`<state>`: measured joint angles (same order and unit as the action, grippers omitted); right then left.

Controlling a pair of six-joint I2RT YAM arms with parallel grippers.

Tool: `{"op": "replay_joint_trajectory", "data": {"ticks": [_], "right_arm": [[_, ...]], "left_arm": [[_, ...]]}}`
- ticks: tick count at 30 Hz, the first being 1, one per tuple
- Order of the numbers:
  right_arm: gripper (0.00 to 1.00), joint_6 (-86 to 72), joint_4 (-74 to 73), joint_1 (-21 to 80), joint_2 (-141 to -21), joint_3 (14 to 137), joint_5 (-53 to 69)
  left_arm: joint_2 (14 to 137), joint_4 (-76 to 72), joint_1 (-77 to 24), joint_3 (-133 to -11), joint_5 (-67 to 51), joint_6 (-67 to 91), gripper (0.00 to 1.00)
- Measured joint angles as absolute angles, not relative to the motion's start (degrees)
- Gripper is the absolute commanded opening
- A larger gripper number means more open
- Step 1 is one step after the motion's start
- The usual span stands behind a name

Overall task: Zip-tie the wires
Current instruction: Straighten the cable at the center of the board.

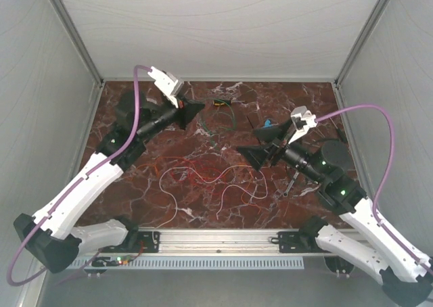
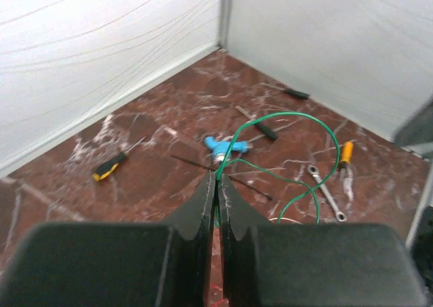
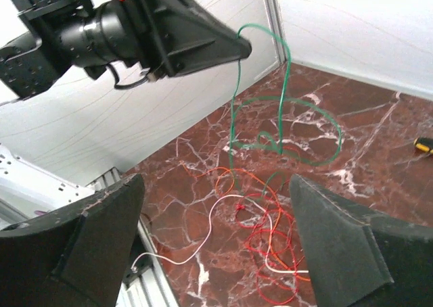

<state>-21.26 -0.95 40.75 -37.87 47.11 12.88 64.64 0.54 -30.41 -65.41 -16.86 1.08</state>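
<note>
Presently the left gripper (image 2: 216, 180) pinches the green wire (image 3: 283, 84) tight, while the right gripper (image 3: 213, 189) gapes wide, holding nothing.

left arm: reaches in from the near-left corner, wrist raised
left claw (image 1: 201, 109): jaws pressed together, nipping a green wire (image 3: 233, 111) at the tip
right arm: angled in toward the middle
right claw (image 1: 257, 143): jaws spread wide, gripping nothing

No lettering, number, brand or sign can be read in any view. The black-and-yellow screwdriver (image 2: 111, 165), the wrench (image 2: 325, 192), the left gripper (image 2: 216, 185) and the right gripper (image 3: 215, 182) show no legible marks.
</note>
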Motion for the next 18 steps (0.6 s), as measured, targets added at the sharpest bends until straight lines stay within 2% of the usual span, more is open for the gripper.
{"op": "replay_joint_trajectory", "data": {"ticks": [6, 12, 18], "right_arm": [[0.65, -18.5, 0.0, 40.9, -43.8, 52.3, 13.1], [0.57, -16.5, 0.0, 42.3, -48.1, 54.3, 13.3], [0.35, -15.1, 0.8, 43.3, -49.5, 54.5, 12.8]], "left_arm": [[62.2, -2.8, -32.6, -63.0, -20.4, 1.2, 0.00], [61.9, -3.8, -32.7, -62.3, -21.8, 1.6, 0.00], [61.3, -4.2, -32.7, -62.0, -22.2, 1.8, 0.00]]}}
